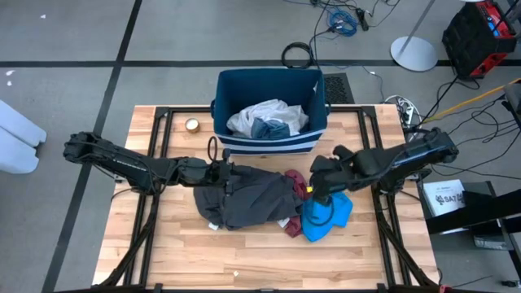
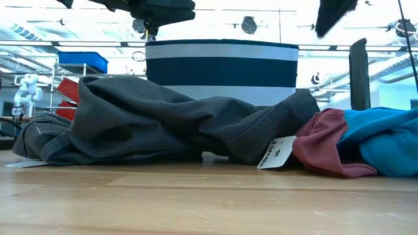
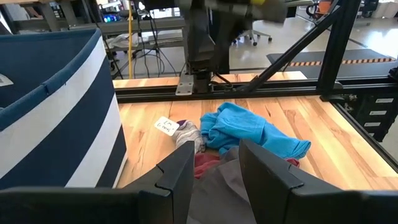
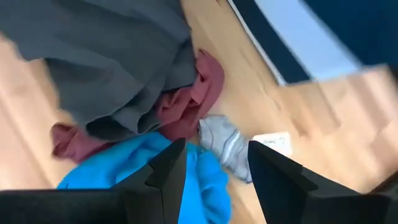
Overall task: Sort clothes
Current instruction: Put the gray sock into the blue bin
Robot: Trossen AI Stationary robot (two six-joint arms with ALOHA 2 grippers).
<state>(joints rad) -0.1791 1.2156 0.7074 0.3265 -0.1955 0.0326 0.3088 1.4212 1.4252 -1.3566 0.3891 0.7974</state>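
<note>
Bright blue garment (image 3: 252, 130) beside striped bin (image 3: 56, 118), on table (image 3: 323, 124)

1. My wooden table (image 1: 244, 252) carries everything here.
2. The dark blue bin (image 1: 271, 138) with white stripes stands at its far edge.
3. A small round object (image 1: 192, 124) sits just left of the bin.
4. The dark grey garment (image 1: 248, 198) sprawls mid-table, touching the maroon piece (image 1: 291, 225) and the bright blue piece (image 1: 330, 216) on its right.

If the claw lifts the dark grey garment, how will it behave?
The dark grey garment lies crumpled in deep folds, so it will likely hang limp. It overlaps the maroon piece, which may drag along. Its bulk suggests some weight.
</note>
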